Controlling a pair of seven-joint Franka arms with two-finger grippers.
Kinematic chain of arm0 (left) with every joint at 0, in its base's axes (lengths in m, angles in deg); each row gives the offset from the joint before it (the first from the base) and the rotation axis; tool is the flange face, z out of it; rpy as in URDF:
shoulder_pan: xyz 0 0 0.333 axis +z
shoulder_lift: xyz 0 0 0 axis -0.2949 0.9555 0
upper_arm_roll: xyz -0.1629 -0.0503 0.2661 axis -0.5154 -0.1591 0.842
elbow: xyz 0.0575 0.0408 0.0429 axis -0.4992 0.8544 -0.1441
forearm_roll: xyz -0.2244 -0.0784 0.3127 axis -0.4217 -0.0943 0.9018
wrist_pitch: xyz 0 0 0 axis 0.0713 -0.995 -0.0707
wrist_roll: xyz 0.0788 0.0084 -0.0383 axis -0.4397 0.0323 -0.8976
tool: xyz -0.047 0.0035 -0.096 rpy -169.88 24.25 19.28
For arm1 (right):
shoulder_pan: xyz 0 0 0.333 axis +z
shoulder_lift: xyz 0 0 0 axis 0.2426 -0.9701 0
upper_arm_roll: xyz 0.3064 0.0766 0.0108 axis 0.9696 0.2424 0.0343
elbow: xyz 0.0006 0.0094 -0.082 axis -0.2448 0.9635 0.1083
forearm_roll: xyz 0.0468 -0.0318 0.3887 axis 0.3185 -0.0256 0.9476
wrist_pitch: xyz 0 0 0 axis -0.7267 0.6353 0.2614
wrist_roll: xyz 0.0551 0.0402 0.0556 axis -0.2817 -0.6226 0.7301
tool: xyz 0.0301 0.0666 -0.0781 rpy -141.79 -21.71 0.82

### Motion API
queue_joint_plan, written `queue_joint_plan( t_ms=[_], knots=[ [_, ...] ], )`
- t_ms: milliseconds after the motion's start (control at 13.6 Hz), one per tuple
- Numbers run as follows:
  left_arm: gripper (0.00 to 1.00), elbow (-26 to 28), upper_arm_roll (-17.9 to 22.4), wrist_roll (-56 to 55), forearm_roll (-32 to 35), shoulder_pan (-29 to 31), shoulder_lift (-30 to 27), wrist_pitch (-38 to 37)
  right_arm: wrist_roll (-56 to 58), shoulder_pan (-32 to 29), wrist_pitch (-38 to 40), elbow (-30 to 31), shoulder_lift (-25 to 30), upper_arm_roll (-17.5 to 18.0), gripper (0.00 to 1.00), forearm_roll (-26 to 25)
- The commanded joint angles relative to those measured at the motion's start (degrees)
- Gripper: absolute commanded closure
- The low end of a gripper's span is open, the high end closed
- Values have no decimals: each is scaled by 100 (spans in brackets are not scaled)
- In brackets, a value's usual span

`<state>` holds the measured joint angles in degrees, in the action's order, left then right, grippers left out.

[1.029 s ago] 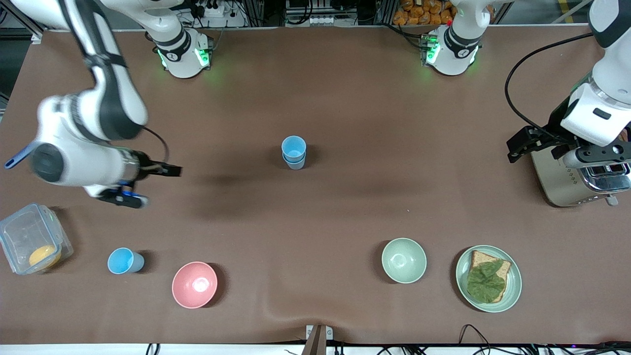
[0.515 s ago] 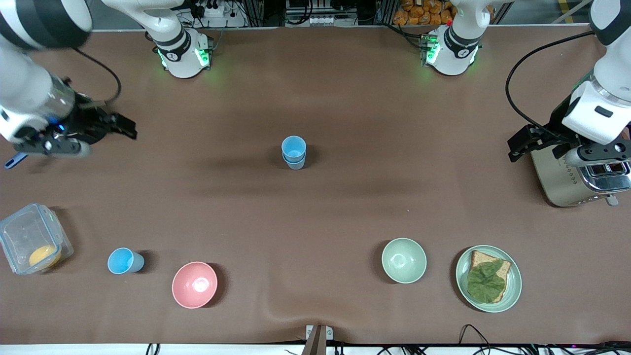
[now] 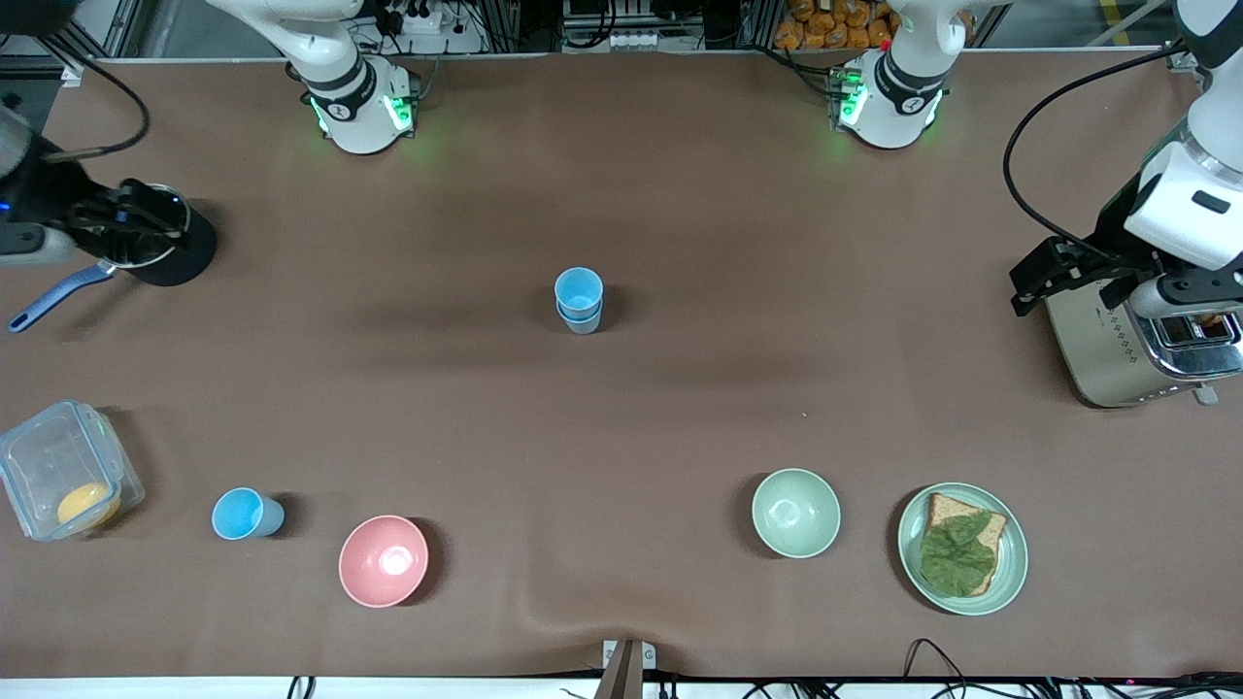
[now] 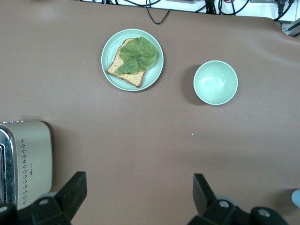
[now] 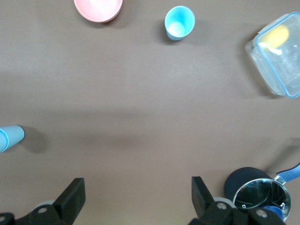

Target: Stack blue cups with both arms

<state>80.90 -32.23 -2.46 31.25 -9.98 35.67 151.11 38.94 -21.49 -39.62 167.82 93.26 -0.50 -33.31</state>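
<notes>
A bright sky-blue cup sits nested in a paler grey-blue cup (image 3: pixel 580 301), upright at the table's middle; the stack also shows in the right wrist view (image 5: pixel 10 137). Another sky-blue cup (image 3: pixel 246 514) stands alone near the front edge toward the right arm's end, beside the pink bowl (image 3: pixel 383 561); it also shows in the right wrist view (image 5: pixel 179 22). My right gripper (image 3: pixel 136 216) is open and empty over a dark saucepan (image 3: pixel 173 254); in its own view (image 5: pixel 136 197) bare table lies between the fingers. My left gripper (image 3: pixel 1035 276) is open and empty beside the toaster (image 3: pixel 1117 354); its own view (image 4: pixel 139 197) shows the same.
A clear lidded container (image 3: pixel 60 469) holding something orange sits at the right arm's end. A pale green bowl (image 3: pixel 795 512) and a plate with a lettuce sandwich (image 3: pixel 961 548) stand near the front edge toward the left arm's end. The saucepan has a blue handle (image 3: pixel 49 296).
My right arm has risen and moved further toward the right arm's end, over the saucepan. My left gripper has risen slightly. The cups have not moved.
</notes>
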Motion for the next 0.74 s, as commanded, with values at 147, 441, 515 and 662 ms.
queue_joint_plan(
  t_ms=[147,441,515,662],
  knots=[
    [0,-48,56,64,-59,4,-56,-142,-226,-125,110,-133,-65,96,0,-72],
    [0,5,39,64,-68,12,-170,-537,-235,-99,215,-326,-197,105,0,-72],
    [0,14,39,64,-68,13,-179,-555,-235,-99,293,-414,-258,105,0,-72],
    [0,14,30,64,-68,4,-223,-625,-305,-81,539,-677,-329,105,0,-72]
  ],
)
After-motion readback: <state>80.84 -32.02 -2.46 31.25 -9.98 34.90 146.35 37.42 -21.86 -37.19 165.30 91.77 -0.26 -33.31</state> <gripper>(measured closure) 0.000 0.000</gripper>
